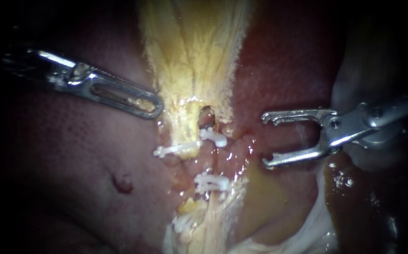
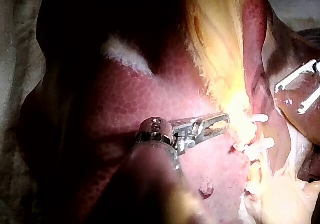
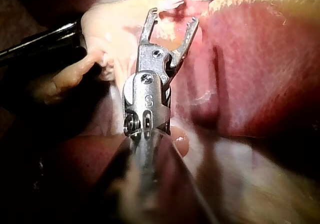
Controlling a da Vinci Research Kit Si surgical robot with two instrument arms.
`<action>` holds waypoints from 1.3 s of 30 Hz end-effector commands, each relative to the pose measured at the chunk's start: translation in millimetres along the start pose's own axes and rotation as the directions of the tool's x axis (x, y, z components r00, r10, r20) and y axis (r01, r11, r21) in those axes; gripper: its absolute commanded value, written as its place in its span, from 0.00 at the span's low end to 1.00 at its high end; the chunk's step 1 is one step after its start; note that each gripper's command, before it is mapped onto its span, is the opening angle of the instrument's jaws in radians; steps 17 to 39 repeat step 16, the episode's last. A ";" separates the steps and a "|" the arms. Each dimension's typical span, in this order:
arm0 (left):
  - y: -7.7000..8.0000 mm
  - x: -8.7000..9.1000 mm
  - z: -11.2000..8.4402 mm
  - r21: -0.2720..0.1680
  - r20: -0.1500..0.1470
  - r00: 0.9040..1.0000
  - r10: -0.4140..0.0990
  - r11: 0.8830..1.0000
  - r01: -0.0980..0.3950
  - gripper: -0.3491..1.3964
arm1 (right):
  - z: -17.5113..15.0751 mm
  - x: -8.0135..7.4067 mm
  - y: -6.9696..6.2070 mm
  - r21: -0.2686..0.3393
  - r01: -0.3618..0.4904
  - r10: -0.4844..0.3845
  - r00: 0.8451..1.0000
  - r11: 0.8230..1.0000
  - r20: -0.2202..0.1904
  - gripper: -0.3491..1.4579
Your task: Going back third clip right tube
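Here, several white clips point(image 1: 213, 137) lie clamped; the right instrument point(image 1: 264, 141) has its end effector wide open, holding nothing.

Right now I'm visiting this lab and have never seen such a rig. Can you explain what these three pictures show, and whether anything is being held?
This is a surgical robot with two thin instruments, working on a pig's liver that lies on a bench. The endoscope view looks closely at the tissue from a camera between the two instruments. The other two views come from a camera on each instrument's arm, looking along its shaft. The left instrument's tool, with its jaws shut, lies at the edge of the pale yellow tissue. The right instrument's tool has its jaws open and holds nothing. Between the two, several white clips are clamped on the tissue.
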 end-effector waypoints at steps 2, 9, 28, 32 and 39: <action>0.1 0.2 0.3 0.002 -0.005 1.000 0.002 1.000 -0.002 0.00 | 0.0 0.0 0.0 -0.001 0.000 0.000 1.000 1.000 0.000 0.47; 0.1 0.3 0.8 0.004 -0.007 1.000 0.004 1.000 -0.004 0.00 | 0.1 0.0 0.0 -0.001 0.000 0.000 1.000 1.000 0.000 0.47; 0.1 0.3 0.8 0.005 -0.007 1.000 0.004 1.000 -0.004 0.00 | 0.0 0.1 -0.1 0.002 0.006 -0.006 1.000 1.000 0.000 0.47; 0.1 0.3 0.8 0.005 -0.007 1.000 0.004 1.000 -0.004 0.00 | 0.0 0.1 -0.1 0.002 0.006 -0.006 1.000 1.000 0.000 0.47; 0.1 0.3 0.8 0.005 -0.007 1.000 0.004 1.000 -0.004 0.00 | 0.0 0.1 -0.1 0.002 0.006 -0.006 1.000 1.000 0.000 0.47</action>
